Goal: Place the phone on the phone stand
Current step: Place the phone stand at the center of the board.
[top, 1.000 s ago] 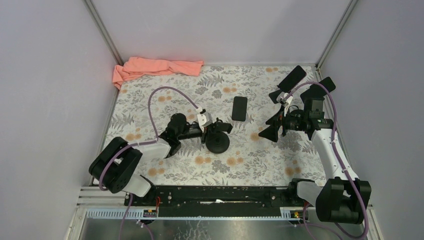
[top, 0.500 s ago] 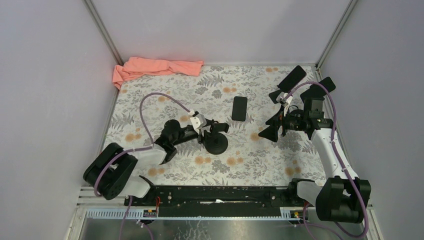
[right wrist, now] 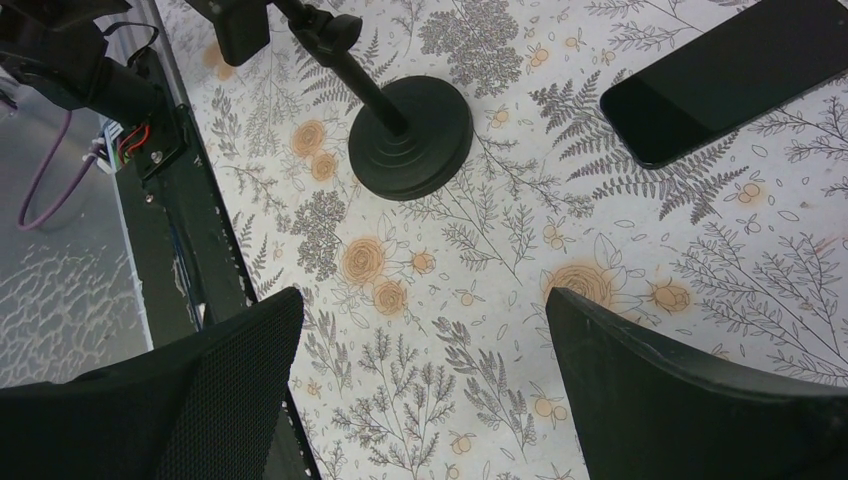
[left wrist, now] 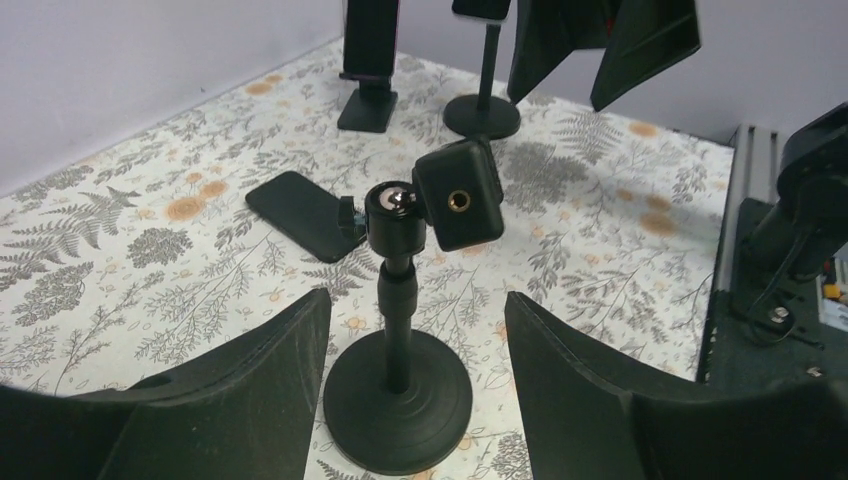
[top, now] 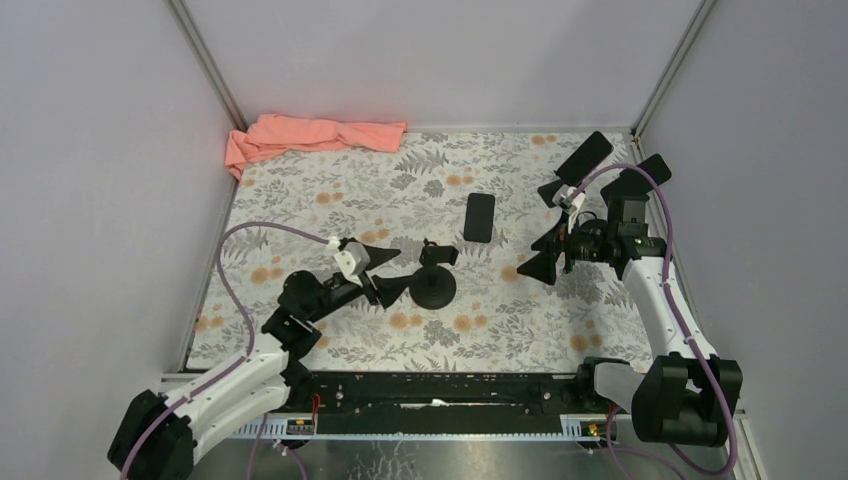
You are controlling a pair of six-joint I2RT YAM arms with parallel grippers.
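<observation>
The black phone (top: pixel 479 217) lies flat on the floral table, screen dark; it also shows as phone (left wrist: pixel 300 203) and phone (right wrist: pixel 735 72). The phone stand (top: pixel 436 284), with a round base, thin pole and block head, stands upright just near-left of it, seen too as stand (left wrist: pixel 398 398) and stand (right wrist: pixel 410 138). My left gripper (top: pixel 385 271) is open just left of the stand; in the left wrist view the left gripper (left wrist: pixel 415 310) has its fingers either side of the base, gripping nothing. My right gripper (top: pixel 542 254) hangs open and empty right of the phone, right gripper (right wrist: pixel 422 305).
Two other black stands (top: pixel 585 156) (top: pixel 640 175) stand at the back right corner, close behind my right arm. A pink cloth (top: pixel 310 134) lies at the back left. Walls enclose three sides, and a black rail (top: pixel 440 388) runs along the near edge.
My left gripper has opened, let go of the stand and drawn back to the near left. The stand stays upright. The right arm and the phone have not moved.
</observation>
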